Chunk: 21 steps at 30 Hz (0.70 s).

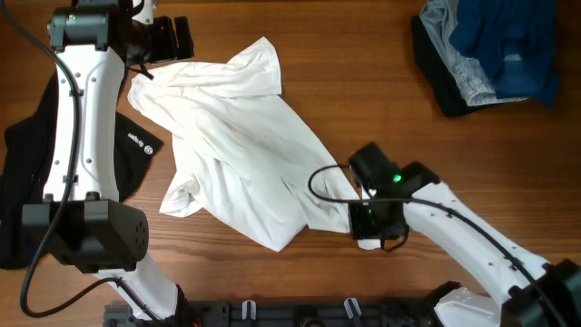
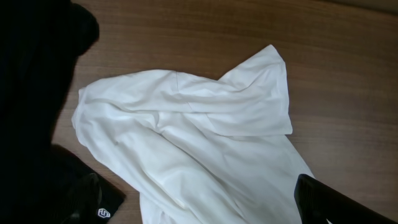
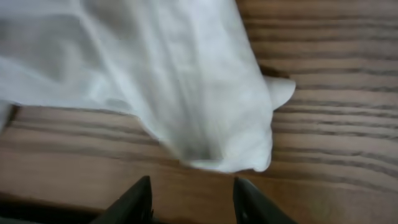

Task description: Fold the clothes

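Note:
The white T-shirt lies crumpled in the middle of the wooden table, with no print showing. It also shows in the left wrist view and the right wrist view. The black garment with a small white logo lies at the left, partly under my left arm, and also shows in the left wrist view. My left gripper is open and empty, up above the shirt's far left edge. My right gripper is open and empty, low at the table just short of the shirt's near right corner.
A pile of blue and denim clothes lies on a dark piece at the far right corner. Bare wood table lies between the pile and my right arm. A black rail runs along the near edge.

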{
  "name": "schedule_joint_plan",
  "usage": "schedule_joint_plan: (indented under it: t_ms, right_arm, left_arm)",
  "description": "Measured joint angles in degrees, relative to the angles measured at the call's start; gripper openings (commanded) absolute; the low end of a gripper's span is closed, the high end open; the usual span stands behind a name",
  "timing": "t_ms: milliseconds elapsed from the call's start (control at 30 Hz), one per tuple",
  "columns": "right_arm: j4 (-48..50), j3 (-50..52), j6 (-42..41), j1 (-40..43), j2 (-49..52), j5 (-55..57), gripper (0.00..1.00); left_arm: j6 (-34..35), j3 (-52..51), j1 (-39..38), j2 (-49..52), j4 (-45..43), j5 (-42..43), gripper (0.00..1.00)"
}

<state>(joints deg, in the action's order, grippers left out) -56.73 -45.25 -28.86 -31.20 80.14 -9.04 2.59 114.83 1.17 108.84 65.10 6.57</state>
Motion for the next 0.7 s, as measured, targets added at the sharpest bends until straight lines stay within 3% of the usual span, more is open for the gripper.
schedule_joint_plan:
  t_ms: [267,433,500,567,700]
  right_arm:
    - [7.2,3.7,-2.4,-0.1,0.1,1.9,0.39]
    - [7.6,3.7,-2.5,-0.1,0.3,1.9,0.31]
    - [7.9,3.7,-2.6,-0.1,1.4,1.8,0.22]
    - [8.0,3.7,-3.0,-0.1,3.7,1.6,0.05]
    - [7.3,3.7,-4.5,-0.1,5.0,1.9,0.04]
  left_arm:
    - [0.0,0.0,0.0,0.0,0.0,0.0,1.0]
    - [0.0,0.0,0.0,0.0,0.0,0.0,1.0]
    - [0.0,0.0,0.0,0.0,0.0,0.0,1.0]
    - [0.0,0.0,0.0,0.0,0.0,0.0,1.0]
    - [0.0,0.0,0.0,0.0,0.0,0.0,1.0]
